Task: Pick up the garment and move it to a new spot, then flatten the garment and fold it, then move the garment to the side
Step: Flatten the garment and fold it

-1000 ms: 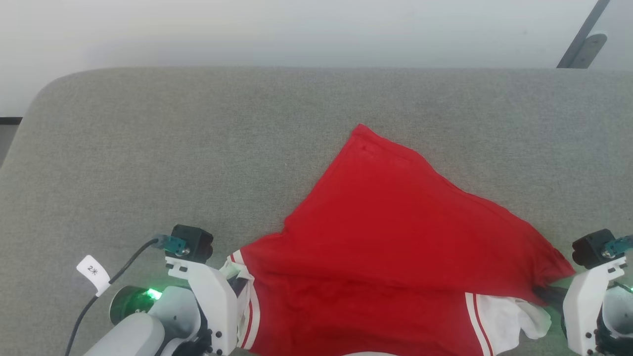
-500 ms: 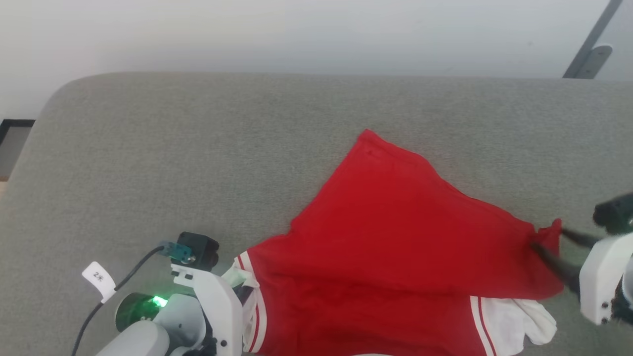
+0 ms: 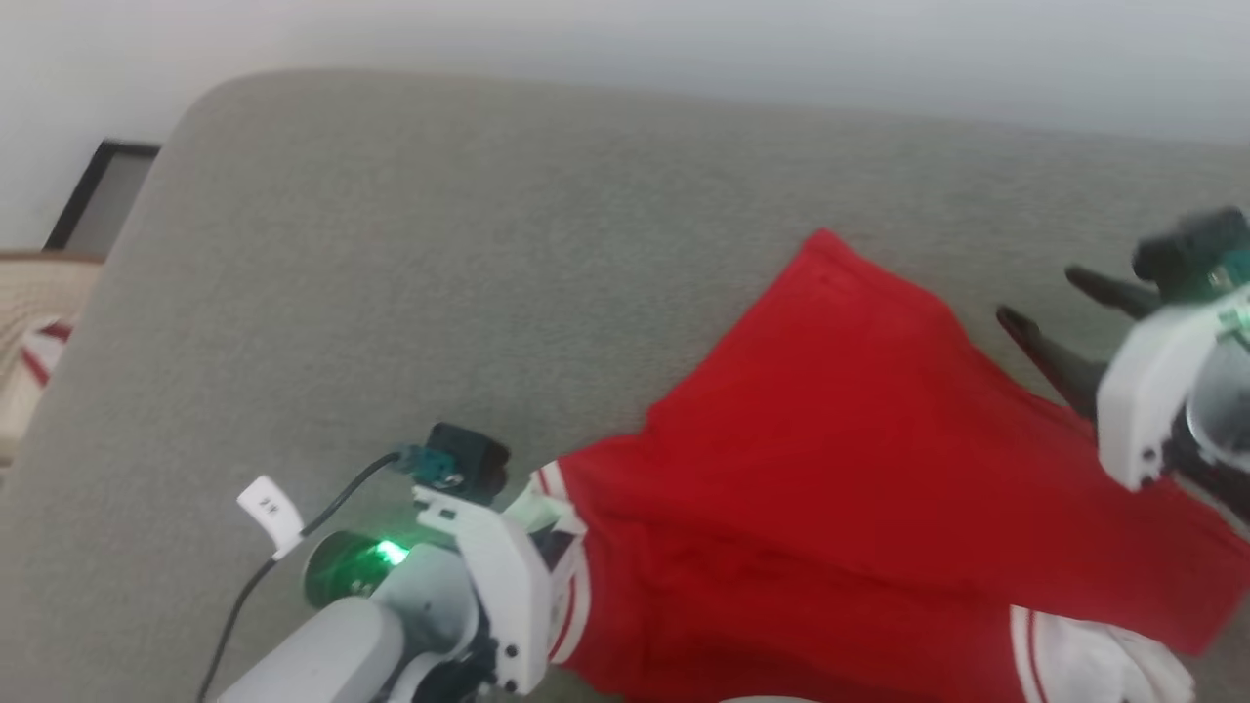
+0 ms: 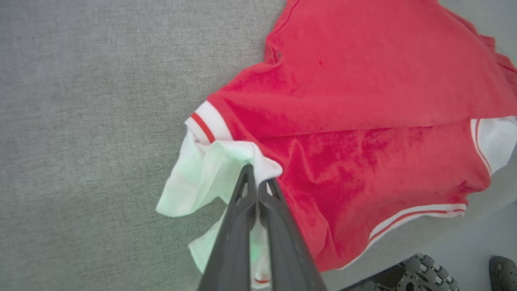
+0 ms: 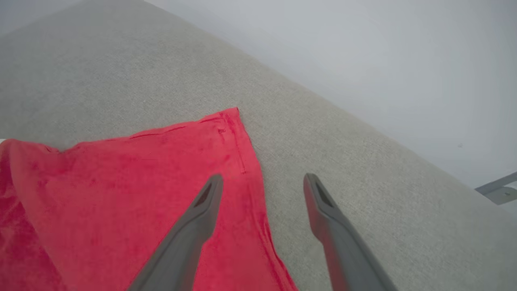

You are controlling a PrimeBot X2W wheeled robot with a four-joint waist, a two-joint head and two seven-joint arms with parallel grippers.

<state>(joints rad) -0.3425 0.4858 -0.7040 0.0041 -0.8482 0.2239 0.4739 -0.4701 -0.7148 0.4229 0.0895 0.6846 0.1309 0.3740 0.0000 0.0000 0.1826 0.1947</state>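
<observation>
The garment (image 3: 830,488) is a red jersey with white panels and striped trim, lying rumpled and partly folded over on the grey cushion (image 3: 439,293). In the left wrist view my left gripper (image 4: 254,178) is shut on a white sleeve of the garment (image 4: 363,101); in the head view it sits at the jersey's near left edge, fingers hidden. My right gripper (image 3: 1040,298) is open and empty, raised above the garment's right edge. In the right wrist view my right gripper (image 5: 262,182) straddles the hem of the garment (image 5: 161,182) below its far pointed corner.
The grey cushion's rounded far-left corner (image 3: 205,107) meets a pale wall. A dark frame (image 3: 98,195) and a beige basket with a red-and-white striped cloth (image 3: 29,342) in it lie beyond the left edge. A robot wheel (image 4: 424,270) shows past the cushion's near edge. Bare cushion stretches left and behind the jersey.
My right gripper let go of the jersey's right corner, opened and rose up and back. The red flap dropped flat. The head camera turned, shifting the picture; my left gripper keeps its hold.
</observation>
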